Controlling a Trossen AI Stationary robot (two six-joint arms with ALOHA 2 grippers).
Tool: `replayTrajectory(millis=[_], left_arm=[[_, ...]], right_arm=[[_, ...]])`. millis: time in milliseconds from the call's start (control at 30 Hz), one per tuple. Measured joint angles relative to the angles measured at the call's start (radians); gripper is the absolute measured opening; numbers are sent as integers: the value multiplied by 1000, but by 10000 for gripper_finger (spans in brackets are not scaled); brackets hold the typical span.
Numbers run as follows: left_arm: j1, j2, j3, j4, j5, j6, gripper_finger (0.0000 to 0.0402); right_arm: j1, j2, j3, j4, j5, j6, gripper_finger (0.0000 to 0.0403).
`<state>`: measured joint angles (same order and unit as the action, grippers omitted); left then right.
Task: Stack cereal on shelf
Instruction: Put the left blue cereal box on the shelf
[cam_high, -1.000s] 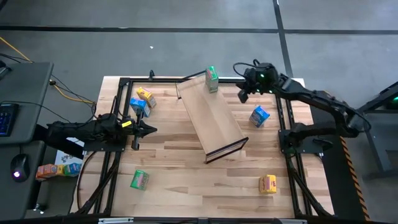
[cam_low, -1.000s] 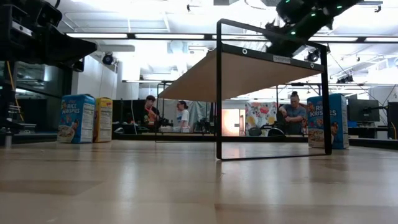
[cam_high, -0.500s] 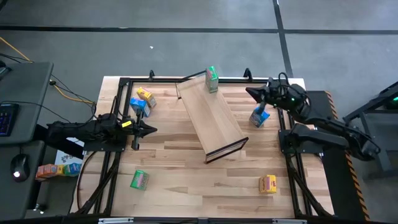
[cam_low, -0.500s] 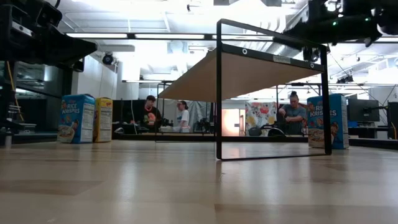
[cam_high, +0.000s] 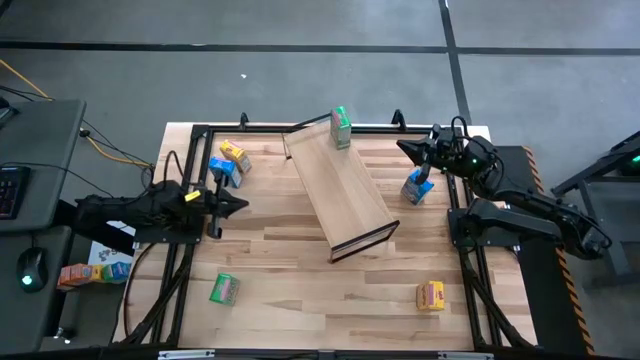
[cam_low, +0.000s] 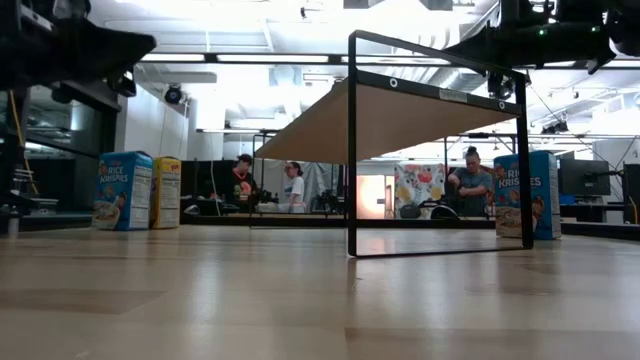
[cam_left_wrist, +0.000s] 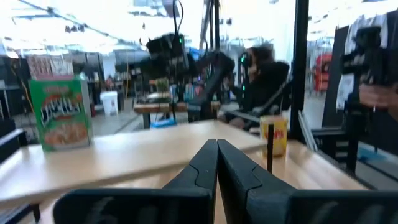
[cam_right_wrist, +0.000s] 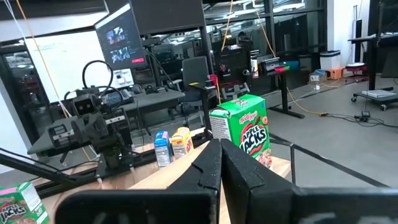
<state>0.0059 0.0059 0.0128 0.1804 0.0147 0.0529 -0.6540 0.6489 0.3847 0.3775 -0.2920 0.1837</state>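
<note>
On the table (cam_high: 300, 270) the shelf (cam_high: 340, 190) lies slantwise mid-board, its dark frame (cam_high: 365, 240) at the near end. One green box (cam_high: 341, 127) already stands at its far end. The right gripper (cam_high: 418, 154) sits by the far right edge, high above a blue box (cam_high: 417, 186), fingers pressed together and holding nothing. The left gripper (cam_high: 236, 206) rises at the left side, likewise closed and empty.

A box near the left arm looks like the next pick. To do it well, the left fingers should spread before dropping, straddle the box across its narrow faces, then lift clear before swinging toward the shelf, since the board is tilted and the green box could be knocked.

Elsewhere, a blue box (cam_high: 221, 169) and a yellow box (cam_high: 234, 153) cluster far left, near the left arm. A green box (cam_high: 224, 289) lies near left, another yellow box (cam_high: 431, 295) near right. People (cam_low: 290, 186) show in the room behind.
</note>
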Motion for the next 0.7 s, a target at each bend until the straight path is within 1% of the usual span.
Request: replayTrajectory(millis=[333,400,467,567,700], left_arm=[[0,0,0,14,-22,3,3],[0,0,0,14,-51,3,5],[0,0,0,22,-111,2,12],[0,0,0,31,-190,3,36],[0,14,30,19,-233,0,96]], right_arm=[[0,0,0,-2,0,-9,0],[0,0,0,-2,1,-20,0],[0,0,0,-2,1,-30,1],[0,0,0,-2,14,-31,1],[0,0,0,-2,36,-31,1]])
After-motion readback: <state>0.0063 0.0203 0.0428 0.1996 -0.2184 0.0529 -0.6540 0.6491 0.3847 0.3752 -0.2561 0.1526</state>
